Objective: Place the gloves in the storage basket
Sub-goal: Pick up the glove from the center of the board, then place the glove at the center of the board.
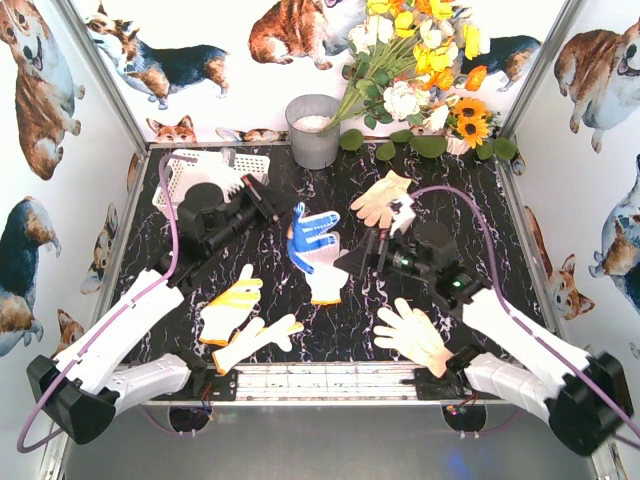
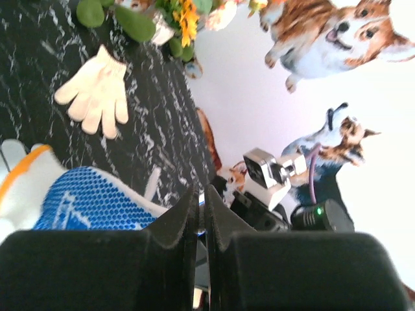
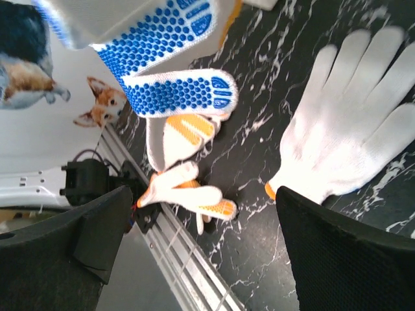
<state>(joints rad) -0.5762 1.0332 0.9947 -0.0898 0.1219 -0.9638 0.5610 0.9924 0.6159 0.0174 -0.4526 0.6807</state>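
Observation:
The blue-patterned glove point(image 1: 312, 245) lies mid-table, fingers pointing right. My left gripper point(image 1: 284, 210) is at its far-left edge with its jaws pressed together. In the left wrist view point(image 2: 201, 210) a thin sliver of blue shows between the tips, and the glove point(image 2: 91, 201) runs right up to them. My right gripper point(image 1: 362, 258) is open and empty just right of that glove, which also shows in the right wrist view point(image 3: 168, 39). The white lattice basket point(image 1: 245, 160) stands at the back left. A peach glove point(image 1: 383, 200), two yellow-and-white gloves point(image 1: 232, 305) and a cream glove point(image 1: 412, 335) lie on the table.
A grey metal bucket point(image 1: 313, 130) and a bunch of flowers point(image 1: 420, 70) stand at the back. A metal rail point(image 1: 330, 382) runs along the near edge. Walls with dog prints close in the sides.

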